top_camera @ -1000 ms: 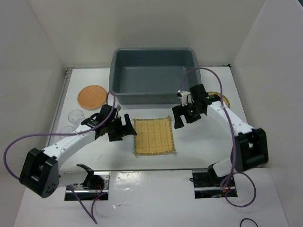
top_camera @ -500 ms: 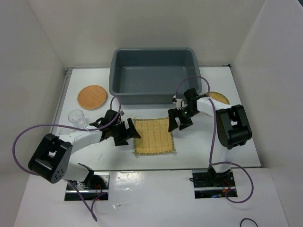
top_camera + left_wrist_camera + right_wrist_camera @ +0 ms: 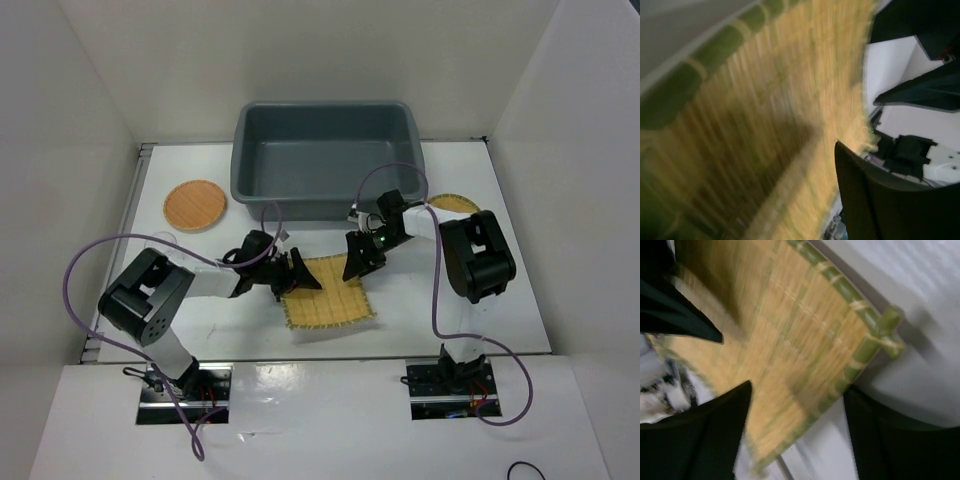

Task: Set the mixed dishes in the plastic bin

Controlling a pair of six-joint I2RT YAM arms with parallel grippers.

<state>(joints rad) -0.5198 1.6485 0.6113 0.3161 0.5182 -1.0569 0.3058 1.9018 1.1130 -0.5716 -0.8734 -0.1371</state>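
Both arms have swung inward and down to the yellow woven mat (image 3: 332,296), which is just in front of the plastic bin (image 3: 322,203), its near edge raised off the table. The right gripper (image 3: 358,262) stands open astride the mat's far right corner, clamping nothing. The left gripper (image 3: 297,275) sits over the mat's left edge, its jaws mostly open.

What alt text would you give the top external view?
Two arms reach inward to a square yellow bamboo mat, the left pincer at its left edge, the right pincer at its far right corner. An empty grey-blue bin sits behind.
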